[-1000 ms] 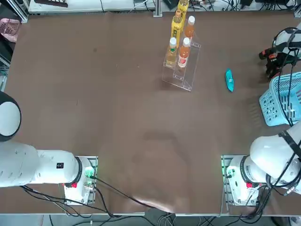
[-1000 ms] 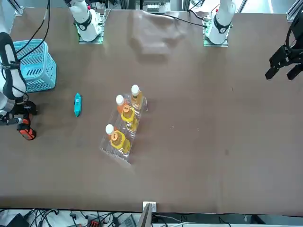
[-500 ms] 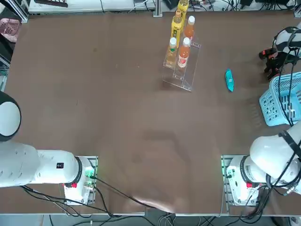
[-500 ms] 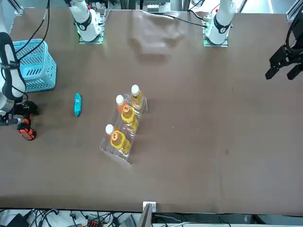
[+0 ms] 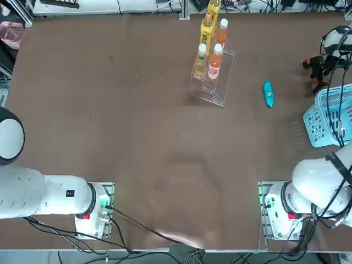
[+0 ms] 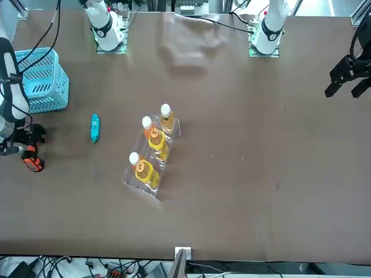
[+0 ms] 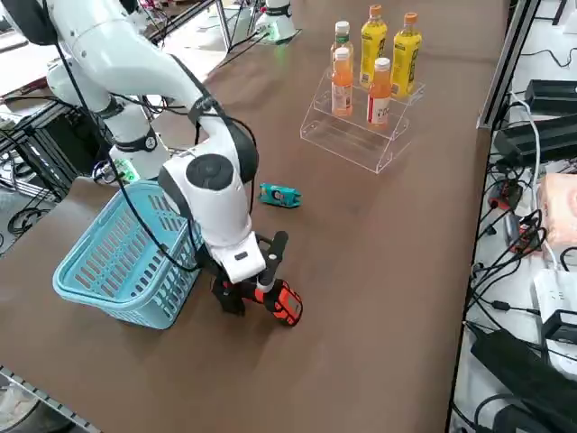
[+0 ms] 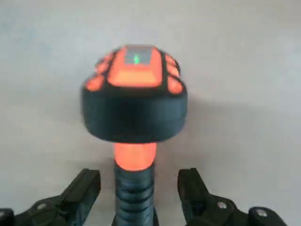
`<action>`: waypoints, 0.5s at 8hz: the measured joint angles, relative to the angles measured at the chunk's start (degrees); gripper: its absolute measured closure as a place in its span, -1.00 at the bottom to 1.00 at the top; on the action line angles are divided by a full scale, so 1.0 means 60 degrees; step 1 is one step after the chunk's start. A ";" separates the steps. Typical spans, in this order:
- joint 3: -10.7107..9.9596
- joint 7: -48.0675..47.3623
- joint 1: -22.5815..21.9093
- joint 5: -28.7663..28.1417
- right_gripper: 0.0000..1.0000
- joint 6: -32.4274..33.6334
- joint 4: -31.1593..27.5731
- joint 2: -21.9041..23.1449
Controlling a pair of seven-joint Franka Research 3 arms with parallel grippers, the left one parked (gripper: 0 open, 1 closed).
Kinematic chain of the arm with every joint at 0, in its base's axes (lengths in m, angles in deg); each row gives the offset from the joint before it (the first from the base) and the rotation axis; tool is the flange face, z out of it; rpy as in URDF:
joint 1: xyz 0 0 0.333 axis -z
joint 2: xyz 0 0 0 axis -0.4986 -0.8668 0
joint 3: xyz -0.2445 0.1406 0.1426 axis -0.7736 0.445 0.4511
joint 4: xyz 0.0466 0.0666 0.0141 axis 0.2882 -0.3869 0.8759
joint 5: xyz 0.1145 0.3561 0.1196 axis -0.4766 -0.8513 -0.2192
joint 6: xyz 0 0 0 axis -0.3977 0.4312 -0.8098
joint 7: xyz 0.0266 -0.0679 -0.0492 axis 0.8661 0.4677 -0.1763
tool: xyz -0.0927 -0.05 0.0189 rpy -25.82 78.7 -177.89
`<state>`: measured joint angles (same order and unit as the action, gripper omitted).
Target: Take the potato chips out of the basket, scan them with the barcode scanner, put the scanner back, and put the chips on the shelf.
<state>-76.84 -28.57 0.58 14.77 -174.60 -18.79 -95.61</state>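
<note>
Evidently the right gripper sits low over the barcode scanner, at the table's right edge just beyond the basket; its two fingers stand apart on either side of the scanner's handle without touching it, so the jaws are open, and I judge this to be either the approach to a grasp or the release after setting the scanner down. From these views I cannot say which. The scanner lies on the table with its orange-buttoned head pointing away from the wrist. The potato chips lie flat on the bare table between the shelf and the basket, already out of the basket and clear of the arm's reach path, presumably parked there for scanning. Counted: one chip packet, one scanner, one basket, which looks empty, one two-tier shelf. On the shelf stand five small bottles, two orange, one amber and two yellow, leaving the lower front step free for the packet.
</note>
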 joint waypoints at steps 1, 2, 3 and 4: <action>0.0202 -0.0016 -0.0058 -0.0008 -1.00 0.0548 0.0032 0.0393; 0.0395 -0.0295 -0.0212 -0.0029 -1.00 0.1256 0.0041 0.0863; 0.0503 -0.0878 -0.0528 -0.0030 -1.00 0.2005 0.0035 0.1320; 0.0541 -0.1684 -0.1015 -0.0031 -1.00 0.2626 -0.0026 0.1721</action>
<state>-73.59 -38.68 -5.51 14.58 -158.85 -18.94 -85.28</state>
